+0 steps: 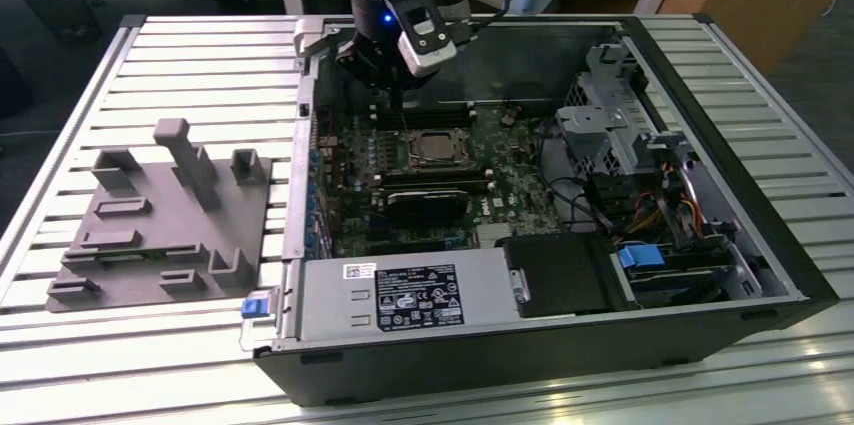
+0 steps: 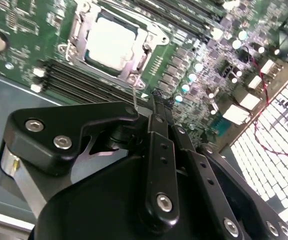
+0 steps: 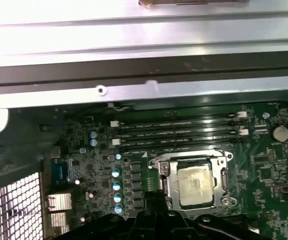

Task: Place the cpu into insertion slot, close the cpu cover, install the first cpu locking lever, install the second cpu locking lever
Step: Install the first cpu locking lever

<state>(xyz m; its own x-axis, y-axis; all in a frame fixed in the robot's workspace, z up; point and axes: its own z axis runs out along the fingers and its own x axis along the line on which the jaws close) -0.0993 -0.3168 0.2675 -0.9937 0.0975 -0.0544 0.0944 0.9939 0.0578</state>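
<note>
The cpu has a dull, silver-beige metal top; the cpu cover is bright bare metal; the circuit board is glossy green; the gripper is matt black with shiny steel screws; the bench is ribbed, satin-finished metal.

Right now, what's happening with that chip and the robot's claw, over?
Gripper shut, low over the board. Chip seated, metal cover down around it. Thin wire lever standing at the gripper's tip.
</note>
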